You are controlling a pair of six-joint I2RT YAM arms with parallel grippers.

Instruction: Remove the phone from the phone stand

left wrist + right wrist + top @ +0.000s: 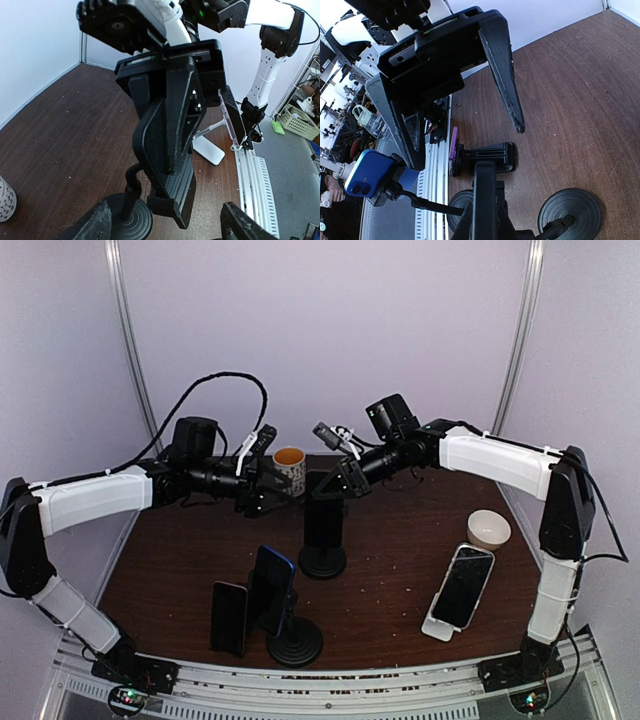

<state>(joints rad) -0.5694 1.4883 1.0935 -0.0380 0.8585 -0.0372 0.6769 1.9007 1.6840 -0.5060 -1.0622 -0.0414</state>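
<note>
**Top view:** the upper end of the phone [322, 520] is hidden behind the right tool [337, 483]; contact cannot be judged.

**Left wrist view:** the left tool [268, 492] has its fingers [92, 226] cut by the lower edge, and a patterned mug [5, 200] is cut by the left edge.

**Right wrist view:** the phone stand base [570, 210] is cropped at the bottom; clutter [345, 100] beyond the surface [580, 100] is too small to identify.
</note>
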